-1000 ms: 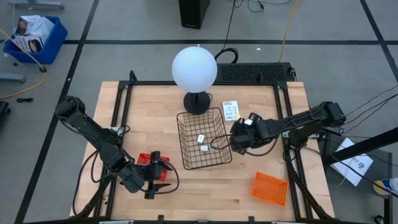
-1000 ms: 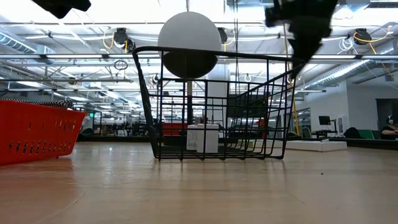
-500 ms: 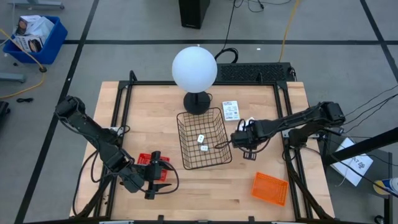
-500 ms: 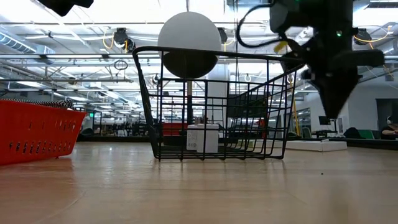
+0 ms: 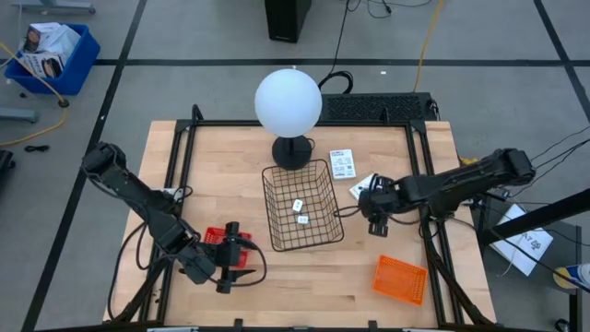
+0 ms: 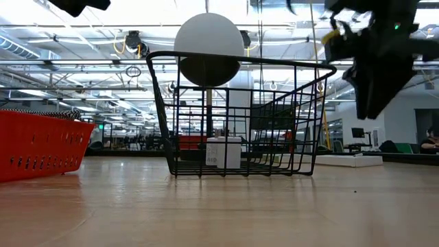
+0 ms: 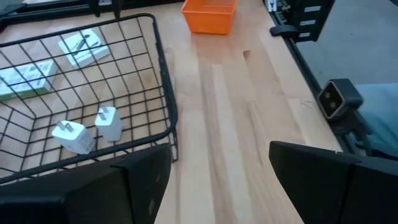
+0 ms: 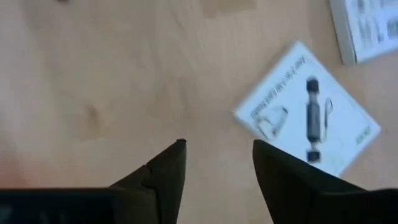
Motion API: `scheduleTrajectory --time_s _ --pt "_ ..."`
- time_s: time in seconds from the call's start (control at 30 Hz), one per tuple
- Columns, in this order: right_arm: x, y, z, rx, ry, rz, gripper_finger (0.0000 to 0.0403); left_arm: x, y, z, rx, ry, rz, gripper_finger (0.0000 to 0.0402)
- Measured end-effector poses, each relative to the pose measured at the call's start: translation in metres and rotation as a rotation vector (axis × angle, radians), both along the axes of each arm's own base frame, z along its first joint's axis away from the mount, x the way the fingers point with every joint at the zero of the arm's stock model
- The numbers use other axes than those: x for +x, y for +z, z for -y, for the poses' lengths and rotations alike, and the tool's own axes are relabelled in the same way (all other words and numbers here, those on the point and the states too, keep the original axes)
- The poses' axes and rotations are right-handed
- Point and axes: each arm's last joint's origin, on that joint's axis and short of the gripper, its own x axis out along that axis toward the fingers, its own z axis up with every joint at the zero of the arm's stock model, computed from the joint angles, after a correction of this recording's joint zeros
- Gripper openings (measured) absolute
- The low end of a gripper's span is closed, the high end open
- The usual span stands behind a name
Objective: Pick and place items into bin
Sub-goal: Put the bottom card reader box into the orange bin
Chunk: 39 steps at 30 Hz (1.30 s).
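The bin is a black wire basket (image 5: 302,205) at the table's middle; two small white blocks (image 7: 74,134) (image 7: 109,121) lie on its floor. Two flat white packets lie on the table right of the bin: one (image 5: 342,163) farther back, one (image 8: 309,124) beside it, nearer my right gripper. That gripper (image 5: 375,212) hovers open above the wood, right of the bin and just near of the closer packet (image 5: 362,186), with nothing between its fingers (image 8: 168,165). My left gripper (image 5: 235,258) waits open over a red basket (image 5: 219,245) at the front left.
A lamp with a white globe (image 5: 288,101) stands behind the bin. An orange basket (image 5: 400,278) lies at the front right. The red basket (image 6: 41,144) fills the low view's left. Bare wood lies between the bin and the orange basket.
My right gripper has drawn away from the bin's right rim toward the table's right edge, sinking a little, and its fingers have opened. The closer packet, covered by the arm before, now shows on the table. The two blocks in the bin have stayed put.
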Motion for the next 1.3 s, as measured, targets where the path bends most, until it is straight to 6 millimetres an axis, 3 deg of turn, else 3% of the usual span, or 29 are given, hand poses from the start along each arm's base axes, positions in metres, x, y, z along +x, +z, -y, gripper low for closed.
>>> scheduleTrajectory --time_s 0.3,0.4,0.63,0.83,1.07,1.3 --pt "-0.015 0.019 -0.003 0.139 -0.089 0.1 0.0174 0.012 0.002 -0.013 0.053 0.022 0.019 0.0274" --pt "-0.016 0.021 -0.004 0.121 -0.017 0.111 0.0176 0.018 0.004 -0.018 0.031 0.052 0.043 0.0274" --pt "-0.019 0.003 -0.02 0.09 0.203 0.126 0.0164 0.032 0.016 -0.026 0.021 0.025 0.161 0.0274" --pt "-0.036 -0.007 -0.017 0.028 0.205 0.087 0.0153 0.041 0.028 -0.028 -0.018 -0.073 0.272 0.0274" --pt "-0.064 -0.009 -0.007 0.003 0.205 0.097 0.0151 0.045 0.037 -0.029 -0.08 -0.058 0.357 0.0274" --pt "-0.071 -0.005 -0.005 0.02 0.2 0.156 0.015 0.047 0.038 -0.032 -0.077 -0.048 0.363 0.0274"
